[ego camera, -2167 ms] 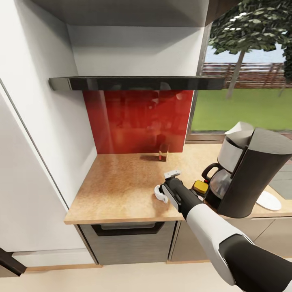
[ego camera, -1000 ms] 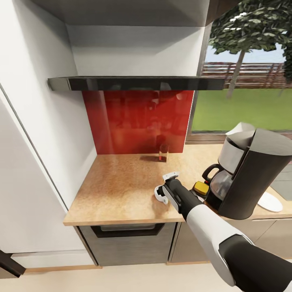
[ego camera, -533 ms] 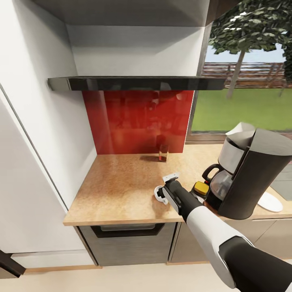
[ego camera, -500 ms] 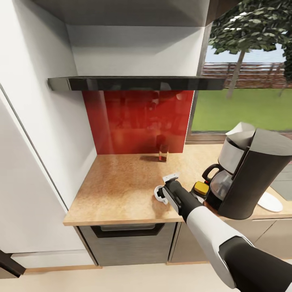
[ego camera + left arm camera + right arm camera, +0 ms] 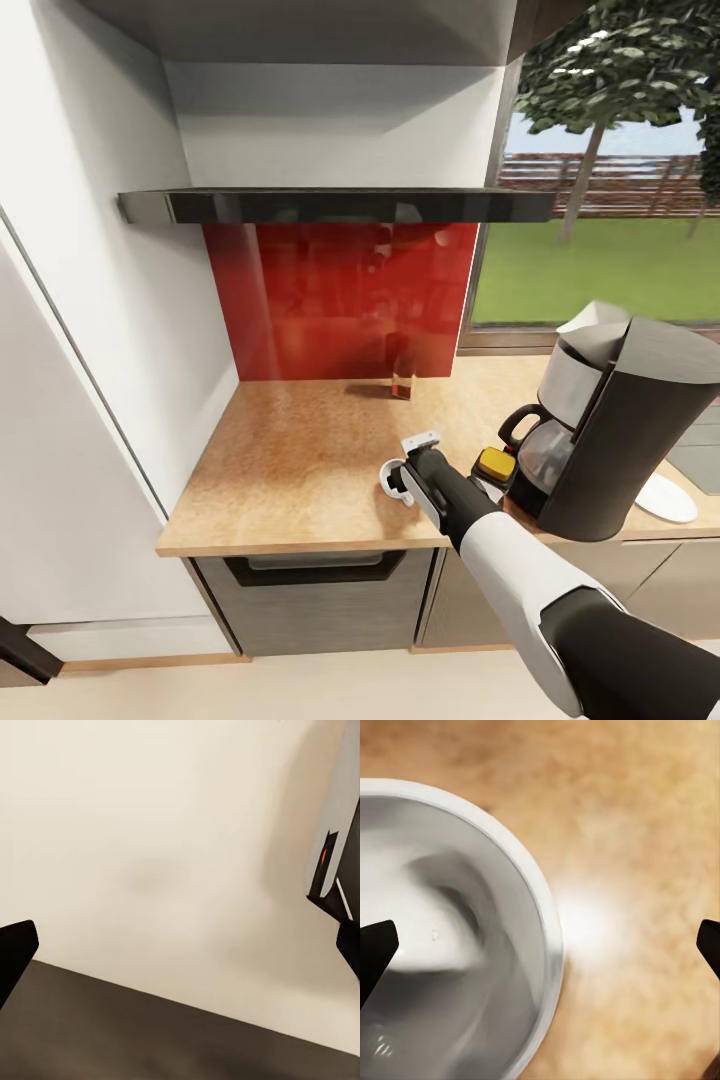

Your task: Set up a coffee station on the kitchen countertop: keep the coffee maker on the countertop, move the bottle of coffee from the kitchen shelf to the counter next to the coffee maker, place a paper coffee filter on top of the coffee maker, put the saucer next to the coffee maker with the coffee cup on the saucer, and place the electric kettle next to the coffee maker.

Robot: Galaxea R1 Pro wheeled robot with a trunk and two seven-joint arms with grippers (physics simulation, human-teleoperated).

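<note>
The white coffee cup (image 5: 393, 483) stands on the tan countertop (image 5: 290, 450), left of the dark grey coffee maker (image 5: 615, 440). My right gripper (image 5: 407, 478) hangs over the cup, open. In the right wrist view the coffee cup's rim (image 5: 547, 937) runs between the right gripper's (image 5: 540, 949) wide-spread fingers, one over the bowl and one over bare counter. The paper coffee filter (image 5: 590, 318) sits on top of the coffee maker. The bottle of coffee (image 5: 402, 378) stands by the red backsplash. The saucer (image 5: 665, 497) lies right of the coffee maker. My left gripper (image 5: 180, 952) is open over a pale surface.
A yellow-topped object (image 5: 495, 462) sits between my right arm and the carafe. A dark shelf (image 5: 340, 205) spans above the red backsplash (image 5: 340, 300). A tall white panel (image 5: 90, 350) bounds the counter on the left. A grey drawer front (image 5: 315, 595) is below the edge.
My right wrist has edged slightly down and toward the coffee maker over the cup. The cup, bottle and coffee maker stay where they were.
</note>
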